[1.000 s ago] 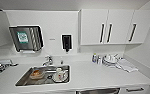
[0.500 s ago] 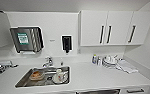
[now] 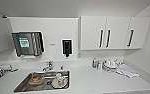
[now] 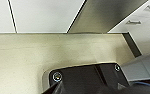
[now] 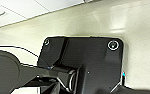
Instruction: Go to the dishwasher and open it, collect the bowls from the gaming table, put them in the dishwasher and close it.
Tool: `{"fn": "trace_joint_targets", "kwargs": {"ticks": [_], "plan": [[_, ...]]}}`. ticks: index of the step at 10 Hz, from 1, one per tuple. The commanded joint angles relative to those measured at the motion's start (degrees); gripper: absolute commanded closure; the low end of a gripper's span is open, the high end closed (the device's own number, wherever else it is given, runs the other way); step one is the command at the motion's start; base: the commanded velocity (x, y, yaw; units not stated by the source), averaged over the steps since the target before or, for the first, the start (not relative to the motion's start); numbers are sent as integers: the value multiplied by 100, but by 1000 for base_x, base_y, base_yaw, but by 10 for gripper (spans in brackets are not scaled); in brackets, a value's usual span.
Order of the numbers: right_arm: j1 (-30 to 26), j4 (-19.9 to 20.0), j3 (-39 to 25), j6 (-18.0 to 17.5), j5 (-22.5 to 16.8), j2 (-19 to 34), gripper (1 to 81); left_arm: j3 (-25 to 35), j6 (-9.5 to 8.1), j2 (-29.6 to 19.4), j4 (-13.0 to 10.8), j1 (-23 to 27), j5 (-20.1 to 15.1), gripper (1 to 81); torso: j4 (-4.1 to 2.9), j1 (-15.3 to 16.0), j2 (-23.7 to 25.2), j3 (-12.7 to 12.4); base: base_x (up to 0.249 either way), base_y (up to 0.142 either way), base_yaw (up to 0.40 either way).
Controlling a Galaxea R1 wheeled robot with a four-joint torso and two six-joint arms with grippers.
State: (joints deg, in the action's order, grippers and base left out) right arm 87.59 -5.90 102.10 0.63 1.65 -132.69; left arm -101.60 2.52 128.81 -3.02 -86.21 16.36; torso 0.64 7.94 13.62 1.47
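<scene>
A brushed-steel panel (image 4: 108, 12) stands between white cabinet fronts (image 4: 41, 15) above the pale floor (image 4: 28, 57) in the left wrist view; it looks like the dishwasher front. In the head view I face a white kitchen counter (image 3: 96, 80) with a steel sink (image 3: 22, 87). An orange-brown bowl (image 3: 36, 79) and a plate with a cup (image 3: 59, 81) lie in the sink. The gaming table is out of view. My left arm's dark wrist plate (image 4: 86, 77) and my right arm's (image 5: 91, 60) hang over the floor.
White upper cabinets (image 3: 91, 32) with dark handles hang on the right. A paper-towel dispenser (image 3: 28, 43) and a black soap dispenser (image 3: 66, 47) sit on the wall. A tap (image 3: 48, 66), a bottle (image 3: 94, 63), stacked dishes (image 3: 109, 64) and a cloth (image 3: 127, 70) are on the counter.
The whole head picture has slid slightly downward, so the camera has moved. Nothing on the counter or in the sink has shifted.
</scene>
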Motion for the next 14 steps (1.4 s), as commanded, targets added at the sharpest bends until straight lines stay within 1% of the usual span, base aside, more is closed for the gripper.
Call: {"fn": "trace_joint_targets", "kwargs": {"ticks": [1, 3, 5, 6, 7, 8, 10, 11, 13, 14], "plan": [[-614, 203, -736, -28, -270, 715, 10, 1739, -24, -1700, -49, 608, 280, 10, 0, 356, 553, 0, 0, 0, 0], [-799, 203, -1044, -134, -279, 1014, 10, 2724, -24, -2499, -67, 951, 262, 10, 0, 614, 971, -2, 0, 0, 0], [-1018, 203, -1358, -142, -279, 1303, 10, 3494, -15, -3261, -76, 1338, 192, 10, 0, 863, 1371, 439, 0, 0, 0], [-1159, 212, -1553, -151, -279, 1462, 10, 3812, -15, -3526, -128, 1540, 149, 10, 0, 975, 1550, 635, 0, 0, 0], [-1282, 221, -1736, -265, -288, 1585, 10, 4041, -15, -3711, -145, 1725, 0, 10, 0, 1075, 1714, 781, 0, 0, 0], [-1387, 238, -1843, -309, -279, 1682, 10, 4165, -24, -3774, -146, 1892, -176, 10, 0, 1182, 1880, 938, 0, 0, 0], [-1581, 247, -1922, -449, -296, 1796, 10, 4226, -24, -3756, -128, 2261, -536, 10, 0, 1460, 2313, 1346, 0, 0, 0], [-1643, 247, -1940, -511, -296, 1814, 10, 4313, -24, -3773, -93, 2507, -814, 10, 0, 1589, 2516, 1539, 0, 0, 0], [-1722, 247, -1993, -607, -244, 1823, 10, 4638, -24, -3774, -119, 2903, -1335, 10, 0, 1851, 2920, 1820, 0, 0, 0], [-1758, 247, -1993, -695, -252, 1840, 10, 4806, -24, -3774, -145, 3009, -1477, 10, 0, 1998, 3146, 1867, 0, 0, 0]]}}
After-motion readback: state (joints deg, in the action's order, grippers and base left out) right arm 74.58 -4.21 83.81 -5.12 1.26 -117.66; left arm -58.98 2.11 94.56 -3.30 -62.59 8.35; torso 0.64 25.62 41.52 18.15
